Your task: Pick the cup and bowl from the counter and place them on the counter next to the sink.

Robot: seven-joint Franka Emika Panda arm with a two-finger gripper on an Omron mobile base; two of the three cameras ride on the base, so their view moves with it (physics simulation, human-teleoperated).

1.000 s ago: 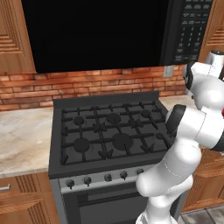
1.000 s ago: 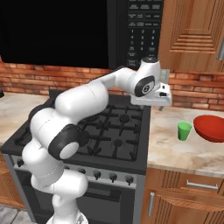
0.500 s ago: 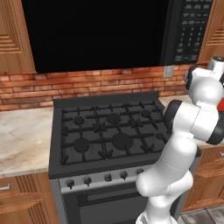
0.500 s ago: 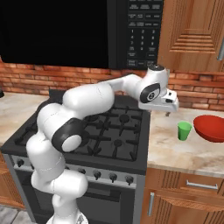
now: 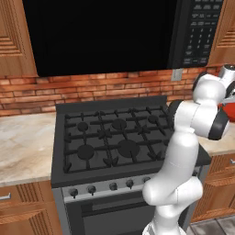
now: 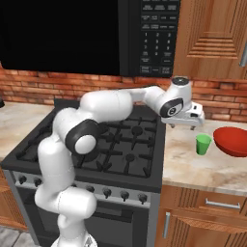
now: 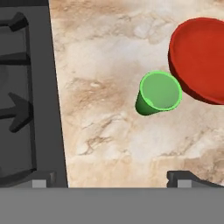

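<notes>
1. Arm (image 6: 103, 108) is showing glossy white rounded shells, fat tube-like segs.
2. Dark grey/black bands are sitting at the joints, w/ a round dark cap on the elbow.
3. Wrist is ending in a short white cyl. w/ grey top disc & a dark round face.
4. Gripper (image 6: 184, 126) is looking like a flat white block w/ small dark tips under it.
5. Base column is bulging white & smooth.
</notes>
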